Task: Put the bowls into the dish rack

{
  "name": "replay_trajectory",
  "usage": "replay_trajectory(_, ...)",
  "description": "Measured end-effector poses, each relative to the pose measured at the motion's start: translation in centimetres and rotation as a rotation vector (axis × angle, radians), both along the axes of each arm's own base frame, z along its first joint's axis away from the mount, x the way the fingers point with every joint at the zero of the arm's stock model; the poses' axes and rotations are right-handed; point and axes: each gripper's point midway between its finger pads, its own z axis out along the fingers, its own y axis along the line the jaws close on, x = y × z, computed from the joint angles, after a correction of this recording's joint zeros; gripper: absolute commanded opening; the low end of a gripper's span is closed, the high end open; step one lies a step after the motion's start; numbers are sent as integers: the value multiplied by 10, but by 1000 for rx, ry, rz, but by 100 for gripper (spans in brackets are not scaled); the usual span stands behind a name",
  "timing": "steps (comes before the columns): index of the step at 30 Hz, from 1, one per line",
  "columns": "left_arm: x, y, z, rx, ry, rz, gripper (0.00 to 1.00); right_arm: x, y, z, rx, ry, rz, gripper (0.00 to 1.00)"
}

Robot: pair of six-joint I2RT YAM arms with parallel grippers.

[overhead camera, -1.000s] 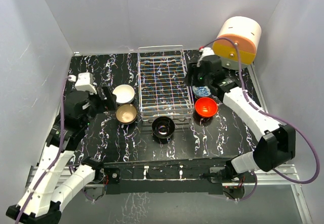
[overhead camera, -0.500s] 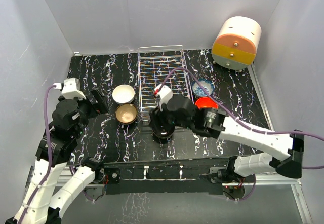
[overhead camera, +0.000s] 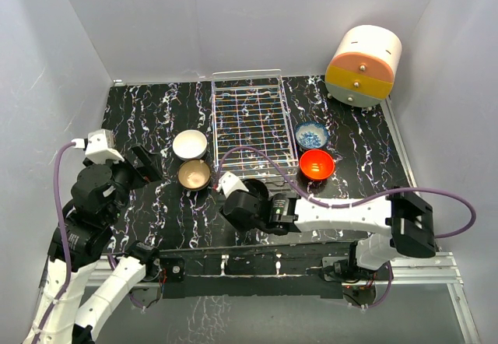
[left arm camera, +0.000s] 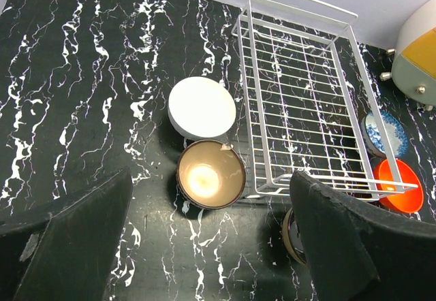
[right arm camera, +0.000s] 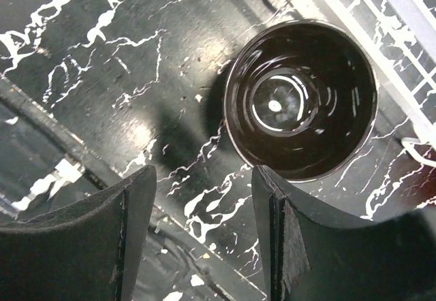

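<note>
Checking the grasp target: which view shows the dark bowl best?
Right wrist: the dark bowl shows whole, rim and inside. Top external: the right arm covers most of it. Left wrist: only a sliver.

Dish rack (right arm camera: 409, 5) hems the dark bowl (right arm camera: 300, 100) on one side — bare table (right arm camera: 88, 62) elsewhere around it.

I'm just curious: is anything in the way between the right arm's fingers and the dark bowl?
Nothing visible. The dark bowl sits uncovered just beyond the open right fingers, beside the dish rack.
</note>
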Motion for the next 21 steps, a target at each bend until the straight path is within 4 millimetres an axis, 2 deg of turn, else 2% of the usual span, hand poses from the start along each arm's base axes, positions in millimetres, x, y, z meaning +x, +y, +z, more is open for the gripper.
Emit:
replay_trajectory(6,-2,1,-1,-1,5,1,97,13,6,-7,-29,-64,-5,60)
replay_trajectory(14,-3,1,-2,-1,6,1,97,19,9,-29,-62,-96,10,55)
replay_trajectory(18,-4,2,-3,1,9,1,97,25,11,-31,-64,-125,7,30)
replay_trajectory(21,-5,2,-4,3,14,0,97,29,14,-37,-73,-142,5,28)
